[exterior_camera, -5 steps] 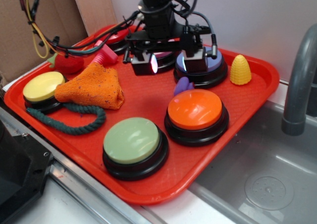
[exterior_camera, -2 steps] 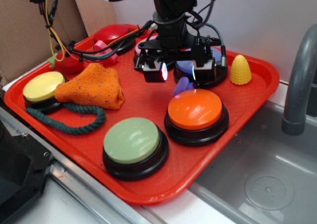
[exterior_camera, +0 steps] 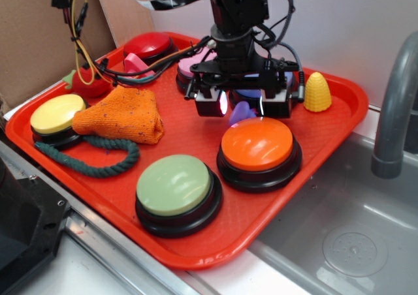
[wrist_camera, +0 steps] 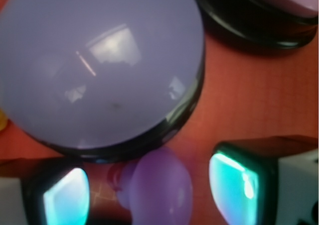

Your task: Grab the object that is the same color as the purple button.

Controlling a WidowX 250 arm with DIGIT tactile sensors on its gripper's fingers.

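Straddling the purple toy (wrist_camera: 160, 187) with wide-open jaws, the gripper (exterior_camera: 242, 106) hangs over it, its long axis running back toward the purple button (wrist_camera: 97, 65), which neither view shows whole.

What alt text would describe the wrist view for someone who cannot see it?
Seen from above, a small purple toy sits between the open tool's two glowing pads, beside a large purple button on a red tray.
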